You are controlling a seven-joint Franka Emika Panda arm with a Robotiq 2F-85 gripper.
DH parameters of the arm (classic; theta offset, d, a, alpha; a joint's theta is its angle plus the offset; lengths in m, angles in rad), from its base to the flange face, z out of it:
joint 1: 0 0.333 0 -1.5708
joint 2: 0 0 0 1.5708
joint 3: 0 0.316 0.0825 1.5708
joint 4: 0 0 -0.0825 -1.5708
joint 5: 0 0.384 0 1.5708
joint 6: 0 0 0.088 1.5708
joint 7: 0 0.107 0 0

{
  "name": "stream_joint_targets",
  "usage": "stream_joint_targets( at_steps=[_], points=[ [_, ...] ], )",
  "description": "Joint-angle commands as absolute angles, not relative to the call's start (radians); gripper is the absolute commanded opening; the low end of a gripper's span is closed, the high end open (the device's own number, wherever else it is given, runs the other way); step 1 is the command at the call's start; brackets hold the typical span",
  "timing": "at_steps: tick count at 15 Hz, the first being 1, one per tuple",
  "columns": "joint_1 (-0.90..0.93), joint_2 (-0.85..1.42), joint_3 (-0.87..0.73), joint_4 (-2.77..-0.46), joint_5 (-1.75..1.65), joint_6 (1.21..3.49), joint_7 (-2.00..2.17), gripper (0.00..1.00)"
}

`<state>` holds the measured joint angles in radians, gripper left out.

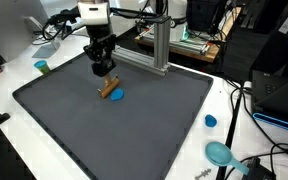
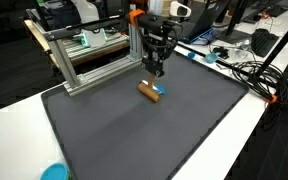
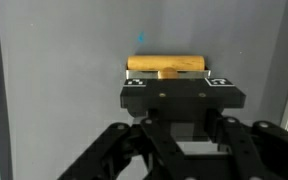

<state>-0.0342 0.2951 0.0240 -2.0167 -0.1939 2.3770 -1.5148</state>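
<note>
Gripper point(image 2: 156, 70) hangs low over the dark gray mat point(image 1: 134, 135), pointing straight down, holding a wooden roller point(image 1: 109, 89). How far the fingers are spread or closed cannot be told: both exterior views show them only as a narrow dark tip, and in the wrist view the black gripper body covers them. The roller's handle is clamped between them.

The wooden roller is held by its handle over the mat, away from every corner and closer to the tabletop edge that carries the aluminum frame point(image 1: 160, 48) than to the opposite edge. In the wrist view it is a short tan bar lying crosswise, right beyond the gripper. A small blue piece point(image 1: 118, 96) lies flat on the mat beside the roller, on the side toward the blue cap.

Off the mat, on the white tabletop point(image 1: 14, 70):
- a small teal tub point(image 1: 42, 67) near the middle of one mat edge
- a blue cap point(image 1: 211, 121) along the opposite edge
- a teal scoop point(image 1: 220, 153) near the corner past that cap

Cables point(image 1: 246, 110) run along that same edge.
</note>
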Motion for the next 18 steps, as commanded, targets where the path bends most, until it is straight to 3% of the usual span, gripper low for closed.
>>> stream_joint_targets(
  at_steps=[1,9,18],
  points=[
    [-0.033,0.331,0.012,-2.005,-0.239,2.367,-1.473,0.22],
    [-0.03,0.186,0.068,-2.045,-0.143,2.347,-1.514,0.22],
    [-0.031,0.229,0.074,-2.018,-0.097,2.304,-1.531,0.22]
  ],
)
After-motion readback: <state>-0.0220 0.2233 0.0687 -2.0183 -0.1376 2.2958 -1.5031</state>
